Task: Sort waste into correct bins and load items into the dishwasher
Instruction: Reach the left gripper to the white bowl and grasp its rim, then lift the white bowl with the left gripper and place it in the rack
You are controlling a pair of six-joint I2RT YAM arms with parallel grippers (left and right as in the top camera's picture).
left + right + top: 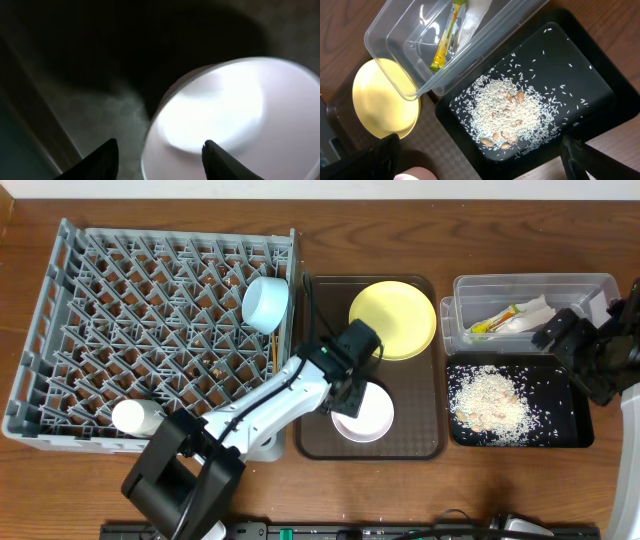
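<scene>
My left gripper (pixel 350 383) is open and straddles the near rim of the pale pink-white bowl (pixel 366 417) on the brown tray. In the left wrist view (pixel 160 156) one finger is outside the bowl (pixel 235 110) and one inside. The yellow plate (pixel 392 318) lies on the same tray. The light blue bowl (pixel 265 304), white cup (pixel 135 416) and chopsticks (pixel 275 352) are in the grey dish rack (pixel 60 330). My right gripper (pixel 572 352) (pixel 480 162) is open and empty above the black tray (pixel 570 430) of rice scraps (pixel 510 107). The wrapper (pixel 447 40) and napkin (pixel 535 312) lie in the clear tub (pixel 470 290).
The dark brown serving tray (pixel 320 440) sits between the rack and the two bins. The clear tub (pixel 395 45) overlaps the black tray's (pixel 600 85) far edge. A few brown nut-like pieces (pixel 507 137) lie among the rice.
</scene>
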